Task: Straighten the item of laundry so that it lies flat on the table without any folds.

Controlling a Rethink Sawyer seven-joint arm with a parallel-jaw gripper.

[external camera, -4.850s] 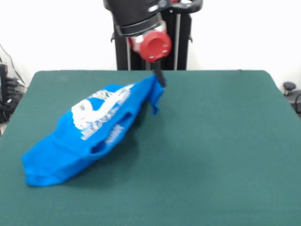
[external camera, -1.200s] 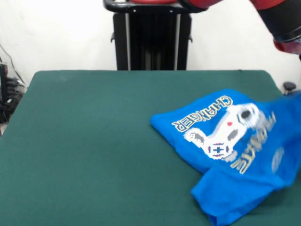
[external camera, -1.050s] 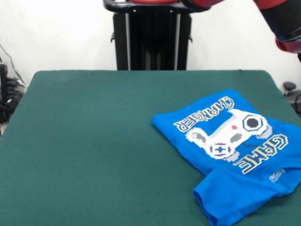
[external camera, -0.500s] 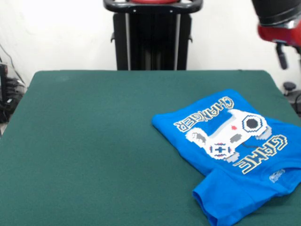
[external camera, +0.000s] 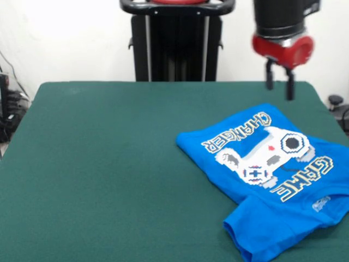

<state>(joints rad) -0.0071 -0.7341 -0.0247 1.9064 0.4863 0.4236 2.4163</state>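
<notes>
The shirt (external camera: 267, 174) lies print-up at about four o'clock on the table (external camera: 109, 164), one sleeve still folded at its near edge, while the gripper (external camera: 279, 84) hangs above at one o'clock, fingers apart and empty.

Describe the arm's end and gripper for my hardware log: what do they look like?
A black cylindrical arm segment ends in a rounded red wrist cap. Below it, the gripper has two thin, dark, straight fingers set apart with a gap. No cables or markings are discernible.

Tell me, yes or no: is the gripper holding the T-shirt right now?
No. The gripper hangs open and empty in the air above the table, clear of the blue T-shirt lying below it.
</notes>
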